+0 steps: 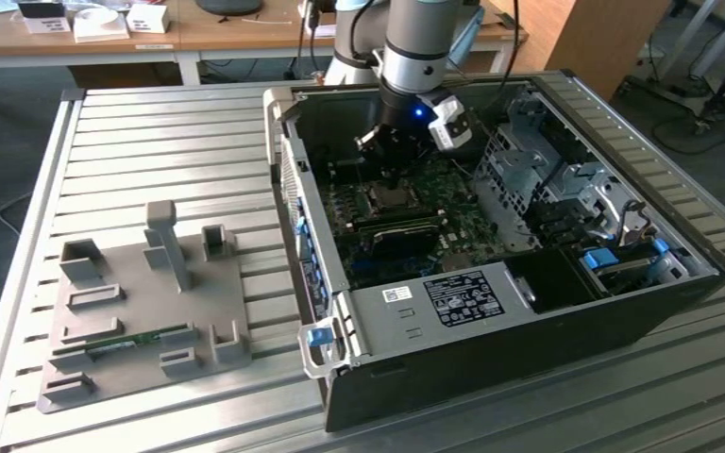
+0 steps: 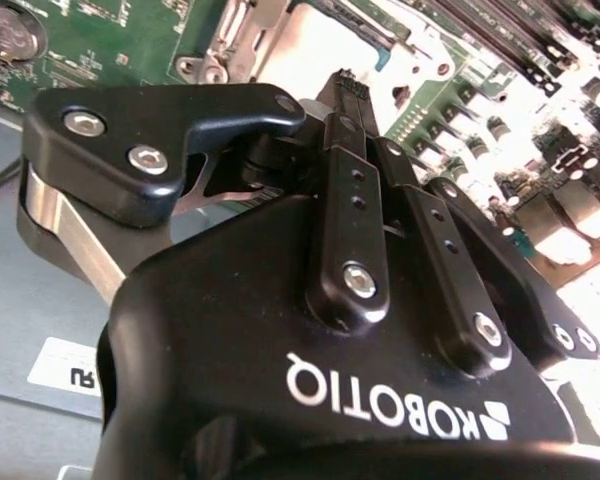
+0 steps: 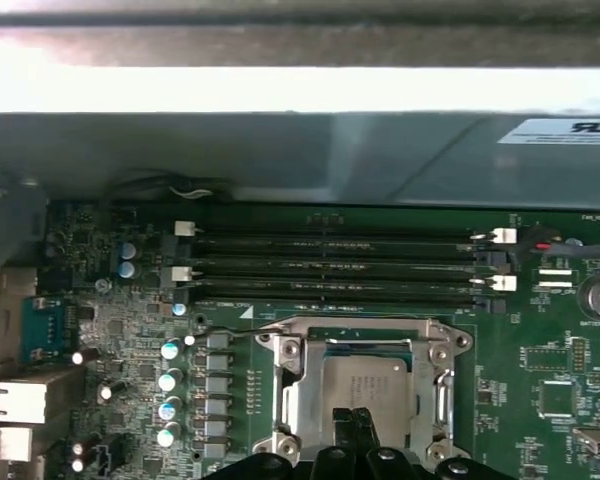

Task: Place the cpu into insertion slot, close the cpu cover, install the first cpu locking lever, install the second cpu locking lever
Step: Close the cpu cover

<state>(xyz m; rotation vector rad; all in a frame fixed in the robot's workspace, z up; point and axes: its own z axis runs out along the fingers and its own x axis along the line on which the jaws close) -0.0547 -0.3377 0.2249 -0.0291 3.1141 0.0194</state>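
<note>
Fingers [image 3: 348,432], pressed together, hang over the cpu [image 3: 365,382] already lying in the insertion slot [image 3: 365,335]; the cpu cover [image 3: 302,400] seems lowered.

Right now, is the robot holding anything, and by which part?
Nothing that I can see: the fingers are closed together, empty, over the seated cpu.

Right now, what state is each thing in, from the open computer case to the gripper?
Dark metal computer case: lying flat, side open.
Silvery hinged cpu cover: lowered flat.
Pale square cpu: seated, showing through the cover's opening.
Black gripper: shut, tips over the cpu.
</note>
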